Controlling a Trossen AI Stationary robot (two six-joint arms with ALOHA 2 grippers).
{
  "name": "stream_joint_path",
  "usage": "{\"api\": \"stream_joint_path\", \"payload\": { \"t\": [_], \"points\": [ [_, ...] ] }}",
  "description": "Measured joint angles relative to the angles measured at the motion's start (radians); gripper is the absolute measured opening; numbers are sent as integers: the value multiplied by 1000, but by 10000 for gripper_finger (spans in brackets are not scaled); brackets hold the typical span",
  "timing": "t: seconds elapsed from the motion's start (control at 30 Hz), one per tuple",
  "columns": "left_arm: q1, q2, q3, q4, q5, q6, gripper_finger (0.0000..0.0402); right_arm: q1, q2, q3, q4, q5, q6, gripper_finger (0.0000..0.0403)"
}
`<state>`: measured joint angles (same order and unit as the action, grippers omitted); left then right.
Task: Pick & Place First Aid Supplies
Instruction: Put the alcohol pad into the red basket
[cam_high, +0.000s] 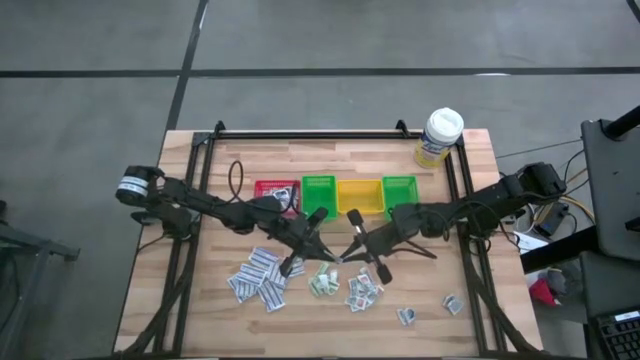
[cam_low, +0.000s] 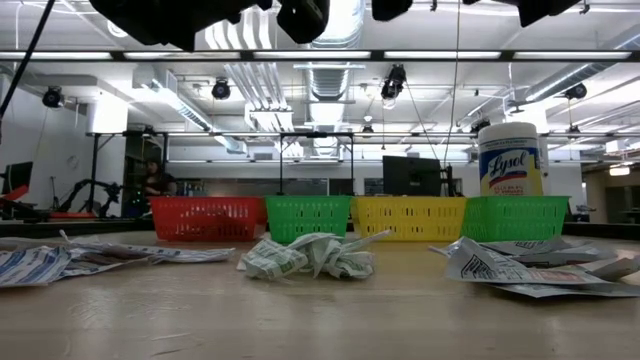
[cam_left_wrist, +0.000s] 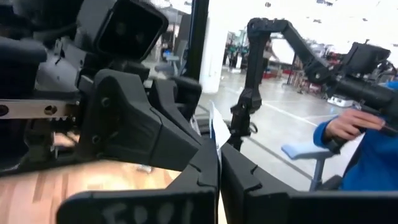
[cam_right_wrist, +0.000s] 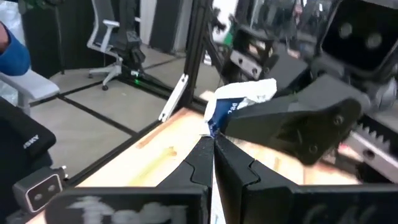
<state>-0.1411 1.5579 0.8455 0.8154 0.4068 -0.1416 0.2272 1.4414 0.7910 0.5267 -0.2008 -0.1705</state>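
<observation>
Nearest your right wrist camera, the right gripper (cam_right_wrist: 210, 142) is clenched on one edge of a packet (cam_right_wrist: 239, 99); the left gripper (cam_left_wrist: 217, 144) has clamped the same packet from the other side, above mid-table. Other packets (cam_high: 262, 276) lie in front of the bins (cam_high: 336, 194). Risk, as I judge it: with both arms gripping, any pull apart tears the paper, or it slips free and drops short of the bins.

white blue-printed packets (cam_high: 262, 275); red (cam_high: 276, 192), green, yellow bins
</observation>
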Motion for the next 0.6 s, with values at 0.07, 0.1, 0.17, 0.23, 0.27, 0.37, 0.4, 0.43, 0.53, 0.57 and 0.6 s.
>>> {"api": "stream_joint_path", "payload": {
  "t": [0.07, 0.1, 0.17, 0.23, 0.27, 0.37, 0.4, 0.43, 0.53, 0.57, 0.6],
  "points": [
    [2, -8, 0, -42, -1, -1, 1, 0, 0, 0, -33, 17, 34, 9],
    [2, -16, 0, -68, -8, -1, 1, 0, 0, 0, -53, 20, 38, 10],
    [2, -32, 0, -113, -40, -1, 1, -1, 0, 0, -97, 28, 59, 16],
    [2, -53, 1, -168, -84, 0, 0, -1, 0, 0, -143, 40, 89, 27],
    [2, -61, 1, -194, -108, 0, 0, -1, 0, 0, -166, 49, 105, 33],
    [2, -92, 1, -286, -189, 3, 0, -1, 0, 0, -256, 52, 145, 53],
    [2, -106, 1, -319, -222, 6, 0, -1, 0, 0, -285, 52, 154, 59],
    [2, -119, 1, -350, -265, 7, 0, -1, 0, 0, -312, 52, 161, 65],
    [2, -161, 1, -490, -434, 9, 0, -1, 0, 0, -376, 52, 207, 77],
    [2, -174, 1, -547, -500, 8, 0, -1, 0, 0, -394, 52, 225, 80],
    [2, -186, 1, -603, -567, 3, 0, -1, 0, 0, -410, 52, 238, 82]
  ]
}}
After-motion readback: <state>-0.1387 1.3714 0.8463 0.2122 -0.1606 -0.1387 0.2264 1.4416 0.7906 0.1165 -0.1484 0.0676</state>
